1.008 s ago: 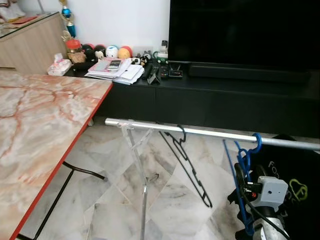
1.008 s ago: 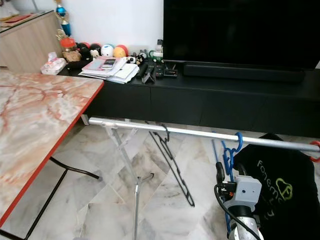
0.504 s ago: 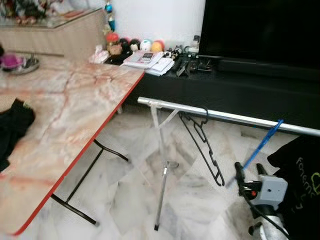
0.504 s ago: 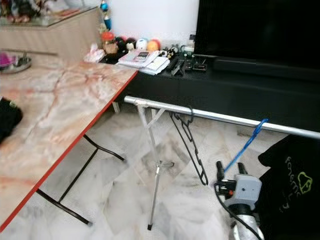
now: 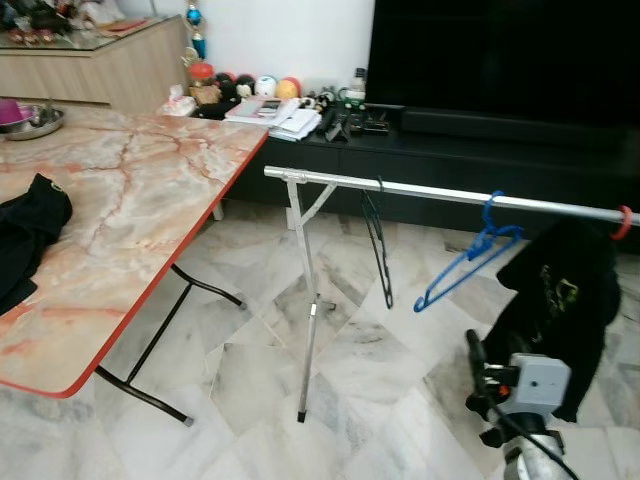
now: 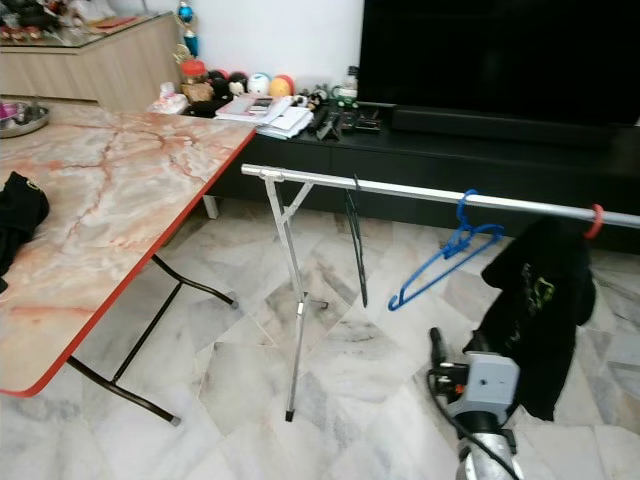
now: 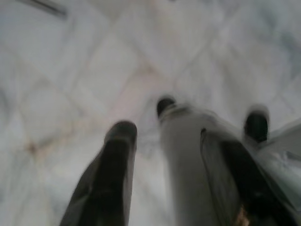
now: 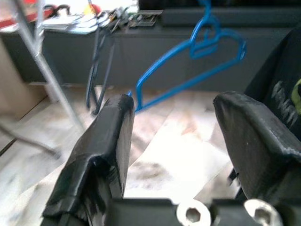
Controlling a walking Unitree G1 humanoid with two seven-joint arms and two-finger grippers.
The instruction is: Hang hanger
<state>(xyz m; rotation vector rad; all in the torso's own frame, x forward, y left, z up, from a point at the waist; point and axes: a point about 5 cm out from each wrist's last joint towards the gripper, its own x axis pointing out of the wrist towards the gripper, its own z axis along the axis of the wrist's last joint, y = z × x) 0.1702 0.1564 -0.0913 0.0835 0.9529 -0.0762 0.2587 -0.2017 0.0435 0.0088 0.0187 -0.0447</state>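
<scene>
— Looking for the blue hanger (image 5: 463,265): where is it?

— Right of centre in my head view, its hook over the silver rail (image 5: 440,193), tilted, with its long end dipping toward the lower left. A black hanger (image 5: 378,240) dangles from the same rail nearer the middle, and a black shirt (image 5: 552,300) hangs at the right end under a red hook (image 5: 624,222).

— And your right arm?

— Low in the lower right corner, wrist box up, my right gripper (image 8: 173,136) pointing at the rail from below. Its two black fingers (image 8: 106,146) stand wide apart with nothing between them; the blue hanger sits well beyond their tips.

— The left one?

— My left gripper (image 7: 183,165) hangs down over the marble floor (image 7: 70,70), blurred, fingers parted and bare.

— Anything else?

— A marble-topped table (image 5: 110,210) fills the left side, black cloth (image 5: 25,235) lying at its edge.
</scene>
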